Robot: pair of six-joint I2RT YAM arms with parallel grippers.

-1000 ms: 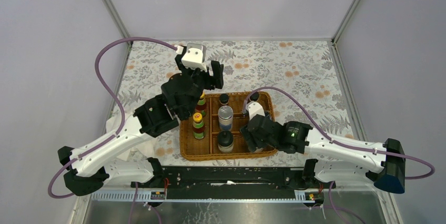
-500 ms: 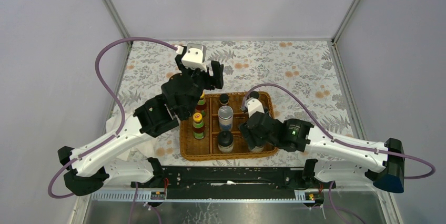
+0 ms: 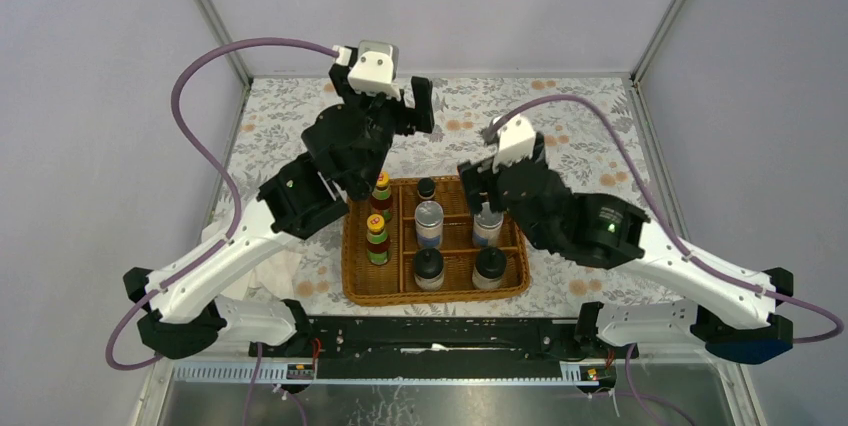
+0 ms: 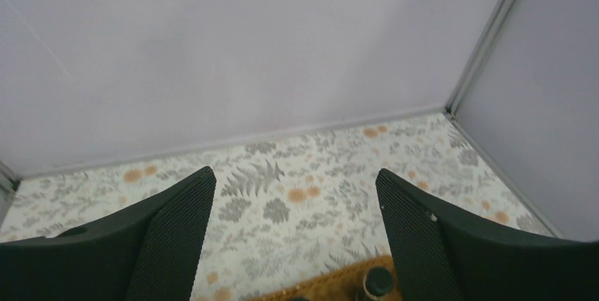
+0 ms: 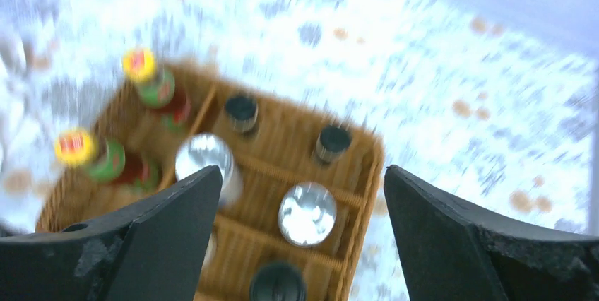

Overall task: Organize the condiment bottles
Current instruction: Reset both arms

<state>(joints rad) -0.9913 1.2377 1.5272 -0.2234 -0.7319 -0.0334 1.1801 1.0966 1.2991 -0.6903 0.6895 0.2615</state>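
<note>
Looking down, we see the left gripper point(image 4: 295, 174) and right gripper point(image 5: 302, 170) spread, empty. By the table's point(image 3: 600, 146) near edge — condiment bottles point(image 3: 428, 221) in a basket point(image 3: 350, 276).

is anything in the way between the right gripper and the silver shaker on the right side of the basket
Nothing visible does. The right gripper hangs open and empty above the basket. The right wrist view looks down between its fingers onto the silver shaker, whose lid is in plain sight with only air above it.
</note>
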